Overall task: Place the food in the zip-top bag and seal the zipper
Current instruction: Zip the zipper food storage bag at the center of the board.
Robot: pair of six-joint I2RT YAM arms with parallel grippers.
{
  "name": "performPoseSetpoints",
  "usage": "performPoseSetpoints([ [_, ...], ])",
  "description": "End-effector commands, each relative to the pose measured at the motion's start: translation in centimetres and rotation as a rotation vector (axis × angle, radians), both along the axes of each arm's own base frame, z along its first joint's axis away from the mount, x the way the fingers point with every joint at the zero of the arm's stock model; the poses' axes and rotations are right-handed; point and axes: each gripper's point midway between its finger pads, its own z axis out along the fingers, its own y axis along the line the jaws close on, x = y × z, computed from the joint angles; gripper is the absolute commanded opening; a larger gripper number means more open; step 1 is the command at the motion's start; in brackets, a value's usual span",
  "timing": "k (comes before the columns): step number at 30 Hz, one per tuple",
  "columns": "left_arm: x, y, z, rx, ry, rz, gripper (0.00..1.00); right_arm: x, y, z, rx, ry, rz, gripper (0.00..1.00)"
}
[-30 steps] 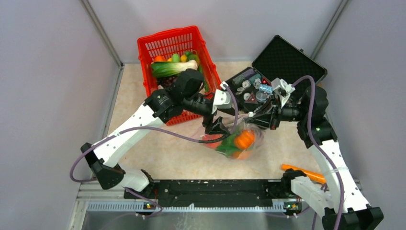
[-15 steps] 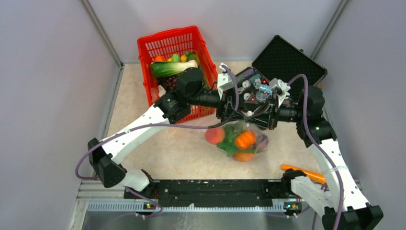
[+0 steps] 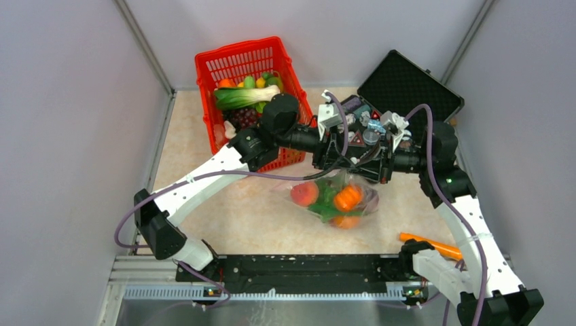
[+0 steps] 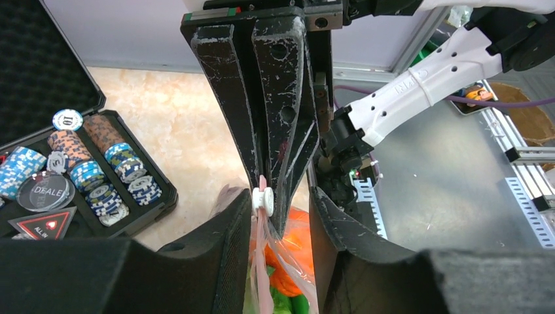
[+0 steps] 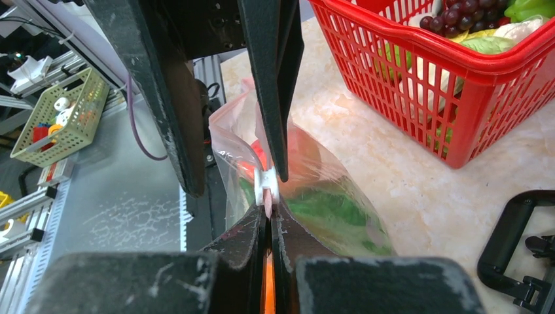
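The zip-top bag hangs between both grippers just above the table. It holds food: a red tomato ball, orange rounds and green lettuce. My right gripper is shut on the bag's pink zipper at its top edge; in its wrist view the jaws pinch the strip just below the white slider. My left gripper is open and straddles the same top edge. In its wrist view the slider and strip lie against its left finger.
The red basket at the back left holds more toy vegetables and grapes. An open black case with poker chips stands at the back right, close behind the grippers. An orange carrot-like toy lies by the right arm's base.
My left gripper has moved right and up along the bag's top edge, close to the right gripper. The bag has shifted slightly right and hangs more upright.
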Motion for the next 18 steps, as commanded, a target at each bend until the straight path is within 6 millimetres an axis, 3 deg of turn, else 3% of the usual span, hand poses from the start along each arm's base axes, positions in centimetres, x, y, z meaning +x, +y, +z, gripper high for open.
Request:
performPoseSetpoints([
  [1, -0.12, 0.01, 0.42, 0.017, -0.018, -0.008, 0.38, 0.09, 0.31, 1.96, 0.011, -0.088, 0.010, 0.00],
  [8, 0.10, -0.21, -0.08, 0.042, -0.044, -0.008, 0.37, 0.37, 0.35, 1.88, 0.014, -0.080, 0.003, 0.00],
  [12, 0.11, -0.74, -0.35, 0.041, -0.026, -0.013, 0.26, 0.34, 0.39, 1.91, 0.013, -0.081, 0.007, 0.00],
  [18, 0.13, -0.58, -0.13, 0.023, -0.031, 0.003, 0.25, 0.30, 0.35, 1.81, 0.007, -0.081, 0.010, 0.00],
])
